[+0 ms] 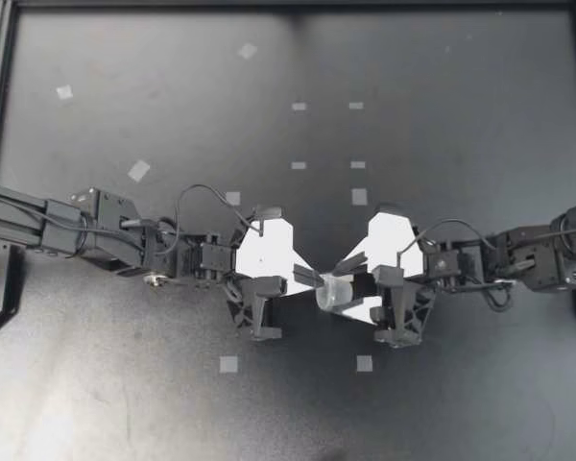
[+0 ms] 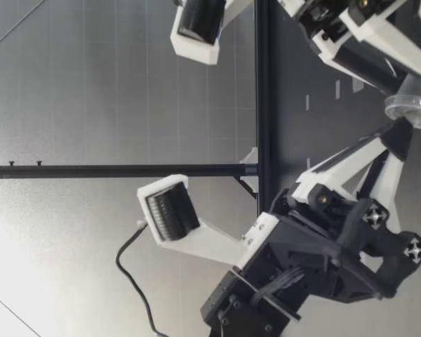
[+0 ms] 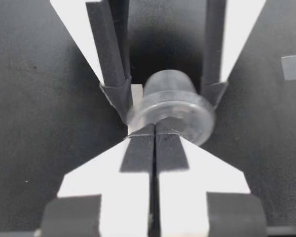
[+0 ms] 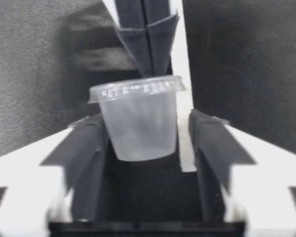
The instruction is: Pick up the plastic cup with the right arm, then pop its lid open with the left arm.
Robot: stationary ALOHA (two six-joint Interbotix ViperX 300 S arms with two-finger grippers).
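Top view: your right gripper (image 1: 353, 281) is closing on the clear lidded cup (image 1: 334, 294) sideways, toward 5 o'clock of the table (image 1: 461, 403) centre, lid (image 3: 170, 116) facing 9 o'clock. Your left gripper (image 1: 309, 278) is pressing its 2 fingers together, tips touching the lid's rim. Risk I'm judging: a push there twisting the slick cup loose.

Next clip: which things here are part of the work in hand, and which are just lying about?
In use: lidded clear cup, right tool closing on it, left tool shut at its lid rim.
Lying about: white tape marks on the black table.
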